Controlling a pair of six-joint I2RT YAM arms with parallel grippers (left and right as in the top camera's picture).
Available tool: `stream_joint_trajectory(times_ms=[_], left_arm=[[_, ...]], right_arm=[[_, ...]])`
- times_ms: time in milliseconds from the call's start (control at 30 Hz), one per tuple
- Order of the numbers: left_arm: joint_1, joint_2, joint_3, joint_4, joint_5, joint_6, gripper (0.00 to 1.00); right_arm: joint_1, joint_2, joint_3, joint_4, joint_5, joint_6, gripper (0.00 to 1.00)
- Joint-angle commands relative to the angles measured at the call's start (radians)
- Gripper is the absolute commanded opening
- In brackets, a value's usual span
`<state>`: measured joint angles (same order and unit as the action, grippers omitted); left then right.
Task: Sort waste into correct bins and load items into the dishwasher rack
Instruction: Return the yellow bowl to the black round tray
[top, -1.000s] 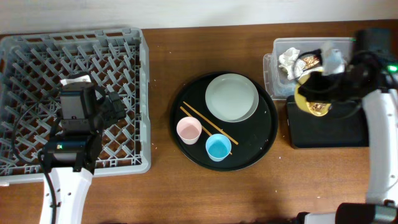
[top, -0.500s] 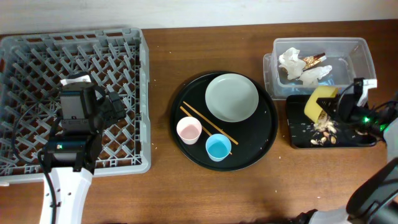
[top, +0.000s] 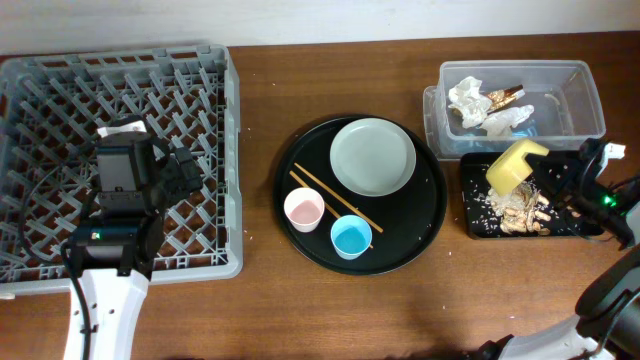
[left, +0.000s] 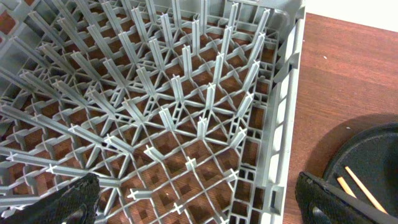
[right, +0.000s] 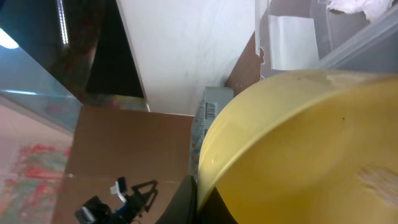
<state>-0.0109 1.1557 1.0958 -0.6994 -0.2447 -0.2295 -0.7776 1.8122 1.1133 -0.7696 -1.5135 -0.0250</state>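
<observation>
Right pincer (top: 550, 172) grips tilted yellow bowl (top: 515, 163) (over scraps (top: 515, 212)); left pincer (left: 202, 202) gapes.

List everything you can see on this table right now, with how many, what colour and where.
dishwasher rack: one, grey, far left
round serving tray: one, black, centre
plate: one, pale grey, on the round serving tray
cups: two, pink and blue, on the round serving tray
chopsticks: two, wooden, on the round serving tray between plate and cups
clear tub: one, top right
crumpled paper and wrappers: white, brown-and-white, in the clear tub
black tray: one, below the tub
food scraps: beige-brown pile, in the black tray
yellow bowl: one, tilted over the black tray
left gripper: open, above the rack
right gripper: holding the yellow bowl
</observation>
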Motion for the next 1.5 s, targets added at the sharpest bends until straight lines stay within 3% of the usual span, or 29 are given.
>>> stream_joint_trajectory(times_ms=[0,33,100,233,400,600,667,800,900,1033,1267,1300,1333,1367,1467], left_arm=[[0.003,0.004,0.008,0.002,-0.014,-0.013,0.99],[0.003,0.004,0.008,0.002,-0.014,-0.013,0.99],[0.003,0.004,0.008,-0.003,-0.014,-0.013,0.99],[0.003,0.004,0.008,-0.024,-0.014,-0.013,0.99],[0.003,0.004,0.008,-0.025,-0.014,-0.013,0.99],[0.003,0.004,0.008,-0.025,-0.014,-0.013,0.99],[0.003,0.004,0.008,-0.025,-0.014,-0.013,0.99],[0.003,0.004,0.008,-0.025,-0.014,-0.013,0.99],[0.003,0.004,0.008,-0.025,-0.014,-0.013,0.99],[0.003,0.004,0.008,-0.025,-0.014,-0.013,0.99],[0.003,0.004,0.008,-0.025,-0.014,-0.013,0.99],[0.003,0.004,0.008,-0.025,-0.014,-0.013,0.99],[0.003,0.004,0.008,-0.025,-0.014,-0.013,0.99],[0.003,0.004,0.008,-0.025,-0.014,-0.013,0.99],[0.003,0.004,0.008,-0.025,-0.014,-0.013,0.99]], right_arm=[[-0.035,0.003,-0.004,0.001,0.018,0.093,0.04],[-0.043,0.003,-0.004,0.006,0.045,0.08,0.04],[-0.047,0.003,-0.004,0.019,0.051,-0.077,0.04],[-0.056,0.002,-0.003,0.062,0.05,0.063,0.04],[-0.027,-0.013,-0.002,0.078,0.009,0.005,0.04],[0.315,-0.317,0.044,-0.034,0.465,0.019,0.04],[0.546,-0.42,0.073,-0.046,0.814,0.118,0.04],[0.927,-0.413,0.076,-0.065,1.246,0.257,0.04],[1.101,-0.349,0.076,-0.1,1.414,0.335,0.04],[1.202,-0.206,0.076,-0.117,1.463,0.349,0.04],[1.212,-0.105,0.074,-0.159,1.451,0.375,0.04],[1.212,-0.105,0.074,-0.163,1.447,0.376,0.05],[1.212,-0.105,0.074,-0.169,1.444,0.38,0.27],[1.212,-0.105,0.074,-0.17,1.43,0.382,0.37],[1.208,-0.112,0.093,-0.179,1.409,0.383,0.39]])
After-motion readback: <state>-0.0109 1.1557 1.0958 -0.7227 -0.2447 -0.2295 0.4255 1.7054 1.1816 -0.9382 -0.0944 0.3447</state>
